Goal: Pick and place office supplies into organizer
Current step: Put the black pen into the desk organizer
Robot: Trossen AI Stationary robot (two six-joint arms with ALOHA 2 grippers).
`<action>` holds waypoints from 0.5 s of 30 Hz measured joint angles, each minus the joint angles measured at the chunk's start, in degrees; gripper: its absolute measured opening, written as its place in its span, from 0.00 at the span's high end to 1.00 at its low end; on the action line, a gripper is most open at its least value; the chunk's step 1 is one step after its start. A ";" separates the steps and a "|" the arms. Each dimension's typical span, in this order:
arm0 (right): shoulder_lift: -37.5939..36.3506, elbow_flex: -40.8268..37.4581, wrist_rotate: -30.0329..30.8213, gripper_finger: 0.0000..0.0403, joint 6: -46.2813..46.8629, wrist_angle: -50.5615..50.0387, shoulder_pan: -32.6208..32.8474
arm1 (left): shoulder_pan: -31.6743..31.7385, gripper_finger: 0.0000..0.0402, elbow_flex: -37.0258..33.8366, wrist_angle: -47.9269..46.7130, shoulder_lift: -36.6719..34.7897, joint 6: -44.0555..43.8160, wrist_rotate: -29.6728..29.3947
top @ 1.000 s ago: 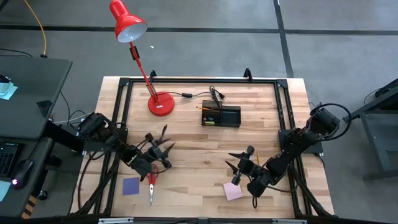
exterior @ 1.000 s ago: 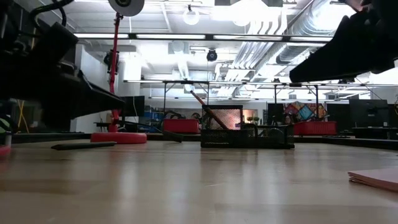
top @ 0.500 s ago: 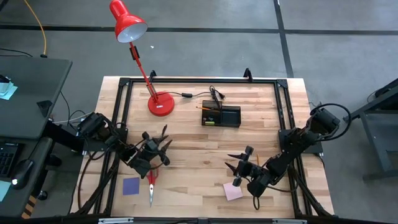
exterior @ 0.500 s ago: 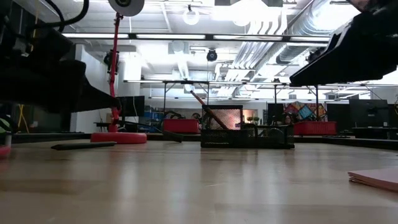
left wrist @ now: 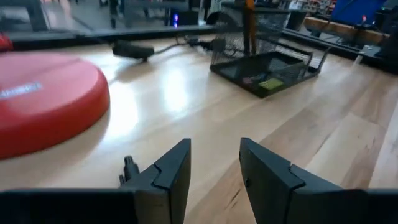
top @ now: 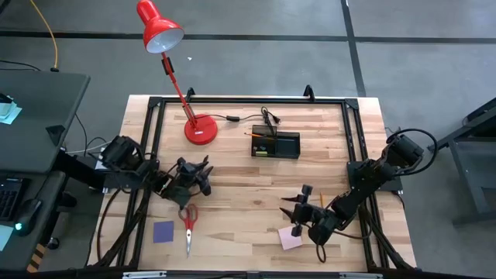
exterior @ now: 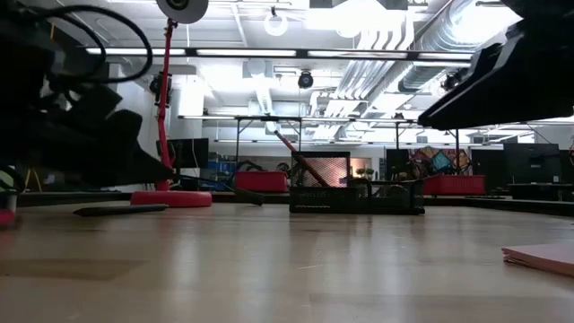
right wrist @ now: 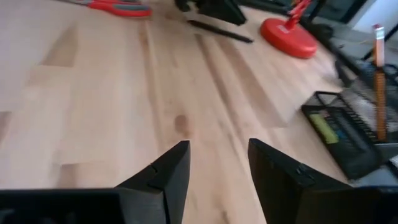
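Two grippers, left (top: 203,167) and right (top: 295,206), parted, empty; scissors (top: 187,225) stiff, slippery: grasp red handles.

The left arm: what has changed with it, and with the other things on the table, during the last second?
The left pincer drew back from above the scissors toward the lamp base, empty and open, so the scissors now lie fully uncovered. The right pincer shifted only slightly above the pink pad, also empty. Scissors, blue pad, pink pad, organizer and lamp stayed in place.
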 joint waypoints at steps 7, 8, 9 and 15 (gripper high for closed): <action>-0.02 0.02 -4.83 0.64 0.54 1.28 1.22 | 2.67 0.82 -0.48 -0.13 0.00 -0.52 2.46; -0.02 0.02 -5.10 0.64 0.84 1.30 1.55 | 3.03 0.84 -0.47 -0.22 0.00 -0.44 3.40; -0.02 0.02 -5.11 0.64 1.24 1.29 1.88 | 3.51 0.86 -0.45 -0.22 0.00 -0.44 4.69; -0.02 0.02 -5.06 0.64 1.11 1.35 3.54 | 5.75 0.95 -0.42 -7.17 -0.02 -3.74 10.27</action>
